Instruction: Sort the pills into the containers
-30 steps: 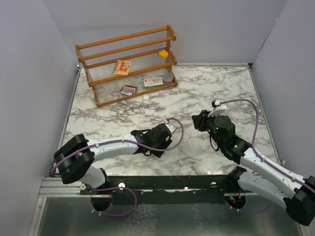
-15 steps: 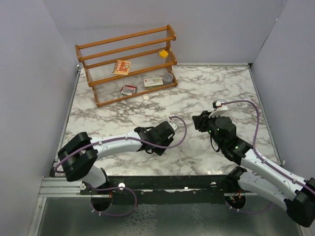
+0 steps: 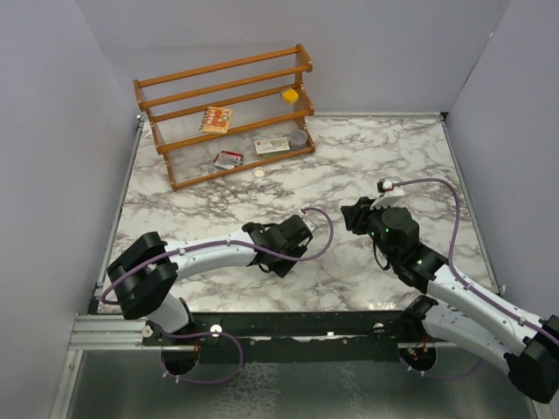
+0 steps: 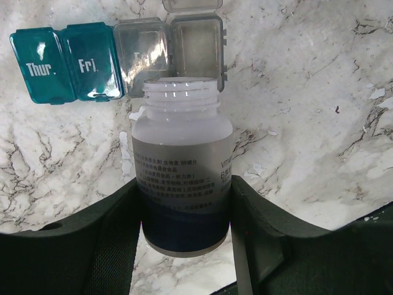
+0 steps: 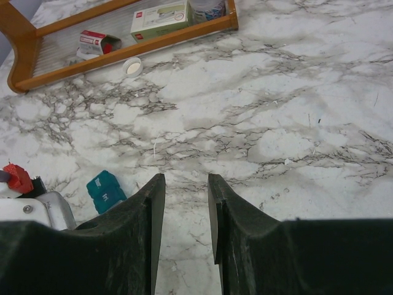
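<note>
My left gripper [image 4: 184, 184] is shut on an uncapped white bottle [image 4: 182, 153] with a printed label and a dark blue base. Its mouth points at the containers [image 4: 120, 58], a strip with teal lids marked Thur and Fri and grey compartments, one standing open. No pills show in any view. In the top view the left gripper [image 3: 293, 236] sits mid-table, with the right gripper [image 3: 354, 214] just to its right. The right gripper [image 5: 184, 179] is open above bare marble with nothing between its fingers. The teal end of the containers [image 5: 105, 192] lies to its left.
A wooden rack [image 3: 223, 113] stands at the back left, holding small boxes and a round greyish bottle [image 3: 299, 137]. A white cap [image 3: 258, 174] lies on the marble in front of it. Grey walls close in the table on three sides.
The left arm has shifted only slightly with the bottle still in its grip. The right arm has barely moved.
</note>
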